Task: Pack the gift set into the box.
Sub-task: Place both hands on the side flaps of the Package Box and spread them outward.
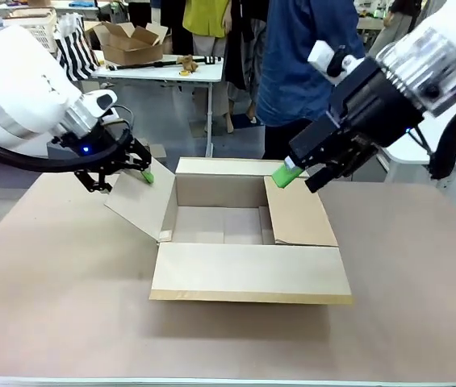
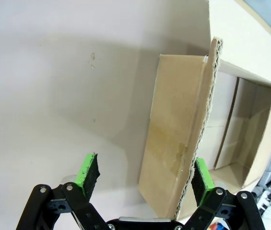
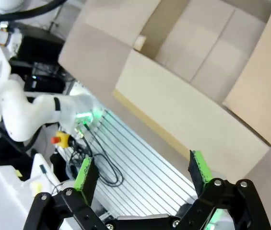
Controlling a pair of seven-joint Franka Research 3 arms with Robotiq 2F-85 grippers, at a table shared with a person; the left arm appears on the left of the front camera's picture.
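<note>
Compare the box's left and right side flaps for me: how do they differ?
The left flap leans outward over the table; the right flap tips inward over the opening. The left flap's edge sits between the left arm's jaws, which are open; the right arm's jaws, also open, hover beside the right flap's far corner, not astride it. Both are plain brown cardboard on the same box.

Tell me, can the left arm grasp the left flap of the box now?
Probably yes. The left claw is open, and the corrugated edge of the left flap stands between its two fingers. Nothing else seems to block it.
</note>
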